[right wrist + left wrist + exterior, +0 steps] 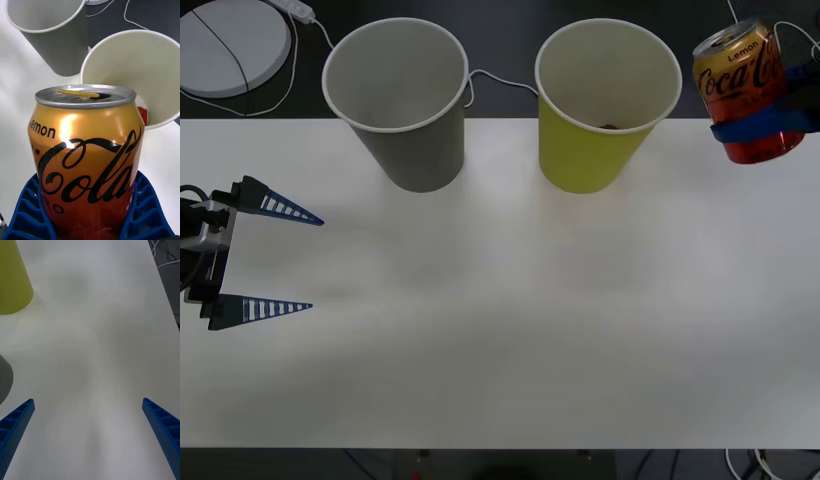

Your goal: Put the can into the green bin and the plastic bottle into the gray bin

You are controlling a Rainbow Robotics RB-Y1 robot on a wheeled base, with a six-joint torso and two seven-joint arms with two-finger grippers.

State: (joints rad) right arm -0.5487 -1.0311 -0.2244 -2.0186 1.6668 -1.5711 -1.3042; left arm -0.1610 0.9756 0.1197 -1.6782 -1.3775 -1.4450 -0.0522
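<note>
R gripper (770, 130) clamped on the can (745, 90), held in the air just to the R of the green bin (605, 110) and higher than its rim. Not over the mouth yet. Blue ribbed fingers (144, 213) wrap the lower half of the can body from both sides; top half and lid stick out free.

The can in the R wrist view (86, 157): tab looks lifted, opening dark (so prob. opened, maybe empty, can't confirm). Judgement: if empty, it's light and thin-walled, dents easily under squeeze; painted wall glossy, so slippery. Low grip on the cylinder seems OK, fingers bend around it. Wouldn't clench harder.

Green bin from the R wrist (131, 75): mouth wide open just beyond the can lid, pale inside, something small and red low on the inner wall (can't tell what). Gray bin (400, 95) stands beside the green bin, on its L side, close but apart. Both upright at the far edge of the table (500, 330).

L gripper (265, 258) idle, fingers spread wide with nothing between them, hovering low over the table well to the L of the green bin, nearer the gray one.

Step, as I judge it: carry the can sideways until it sits above the green bin mouth, then let go. Risk: clipping the paper rim and tipping the bin (looks light).
</note>
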